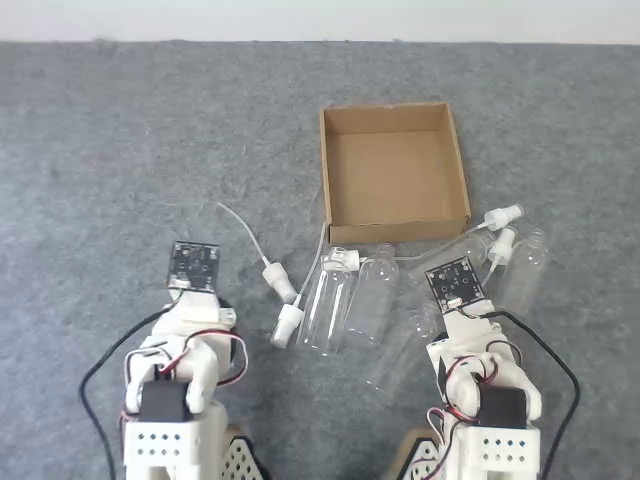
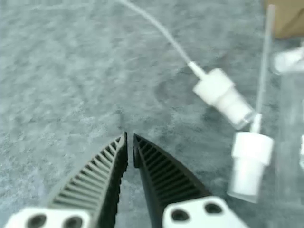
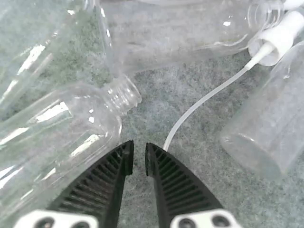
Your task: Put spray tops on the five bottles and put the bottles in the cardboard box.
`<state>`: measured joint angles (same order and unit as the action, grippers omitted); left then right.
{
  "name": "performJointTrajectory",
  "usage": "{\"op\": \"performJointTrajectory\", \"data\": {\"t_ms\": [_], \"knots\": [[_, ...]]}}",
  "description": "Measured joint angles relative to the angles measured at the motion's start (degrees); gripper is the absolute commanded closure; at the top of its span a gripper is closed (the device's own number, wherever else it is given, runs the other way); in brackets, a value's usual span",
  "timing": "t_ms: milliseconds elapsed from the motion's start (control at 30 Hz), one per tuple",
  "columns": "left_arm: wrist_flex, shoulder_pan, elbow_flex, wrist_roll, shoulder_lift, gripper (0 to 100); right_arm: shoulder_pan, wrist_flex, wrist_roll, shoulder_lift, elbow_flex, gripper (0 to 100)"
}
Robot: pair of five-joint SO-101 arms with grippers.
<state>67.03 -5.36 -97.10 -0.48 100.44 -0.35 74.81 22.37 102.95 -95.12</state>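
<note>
The cardboard box (image 1: 395, 170) lies open at the back centre with nothing inside. Clear bottles lie on their sides before it: two together (image 1: 345, 298), one slanting (image 1: 400, 345), others at the right (image 1: 525, 262). Two white spray tops (image 1: 282, 300) lie left of the pair, one (image 1: 340, 260) at a bottle's neck, two more (image 1: 502, 228) by the box's right corner. My left gripper (image 2: 129, 138) is shut on nothing, over bare carpet short of two spray tops (image 2: 221, 94) (image 2: 248, 164). My right gripper (image 3: 137, 145) is shut on nothing beside a bottle's threaded neck (image 3: 124, 92) and a top's tube (image 3: 204, 102).
Grey carpet (image 1: 120, 150) covers the whole table, with open room at the left and behind. The left arm (image 1: 185, 350) and right arm (image 1: 475, 370) stand at the front edge. Black cables (image 1: 95, 380) loop beside each arm's base.
</note>
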Motion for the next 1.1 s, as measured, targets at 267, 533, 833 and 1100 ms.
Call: {"op": "performJointTrajectory", "data": {"t_ms": [267, 533, 833, 1100], "knots": [[-2.5, -7.2, 0.0, -5.3, 0.0, 98, 5.0, -11.2, 0.0, 0.0, 0.0, 99.1], [-4.1, -15.5, 0.0, -9.4, 0.0, 98, 8.6, -16.1, 0.0, 0.0, 1.8, 98.7], [-4.1, -15.9, 0.0, -12.7, 0.0, 98, 9.1, -12.8, 0.0, 0.0, 13.6, 87.7], [-4.0, -15.9, 0.0, -13.1, 0.0, 98, 13.6, -10.7, -2.9, -16.6, 35.3, 82.0]]}}
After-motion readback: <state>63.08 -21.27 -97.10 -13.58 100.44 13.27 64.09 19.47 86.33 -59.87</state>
